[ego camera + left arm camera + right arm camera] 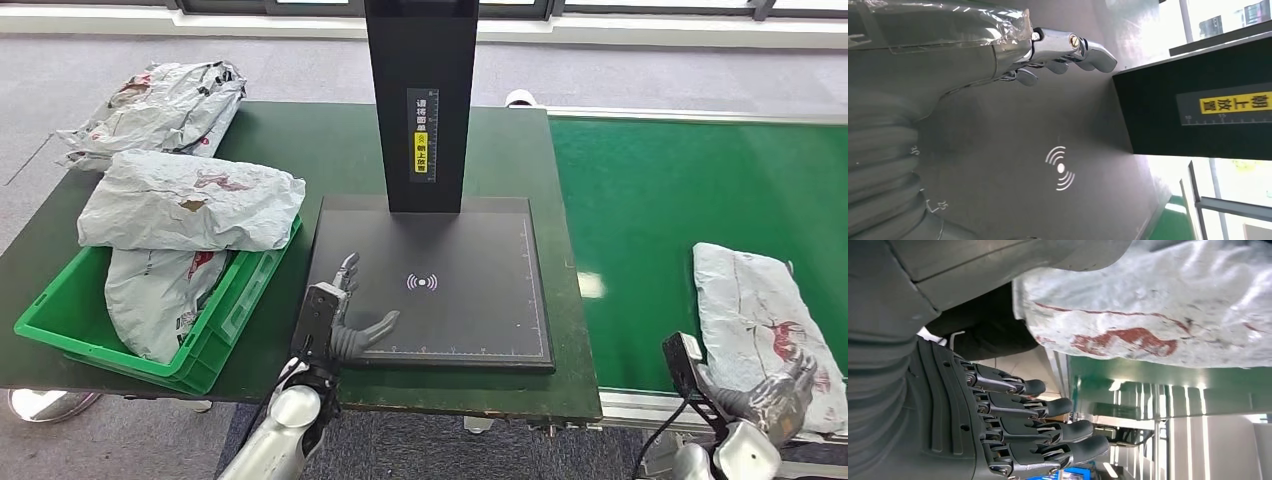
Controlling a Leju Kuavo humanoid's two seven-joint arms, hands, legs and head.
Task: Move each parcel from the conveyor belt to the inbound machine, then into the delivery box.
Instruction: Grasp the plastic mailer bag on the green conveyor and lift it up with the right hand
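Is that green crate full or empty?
Full: the green crate holds grey parcels, and the top parcel spills over its rim.

I'm seeing my left hand (345, 318) hovering spread over the scanner pad (470, 300); my right hand (775, 395) is touching the belt parcel (765, 320).

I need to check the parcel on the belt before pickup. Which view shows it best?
The head view: the whole parcel lies on the green belt, with the right hand at its near end. The right wrist view shows only part of it, close up. The left wrist view does not show it.
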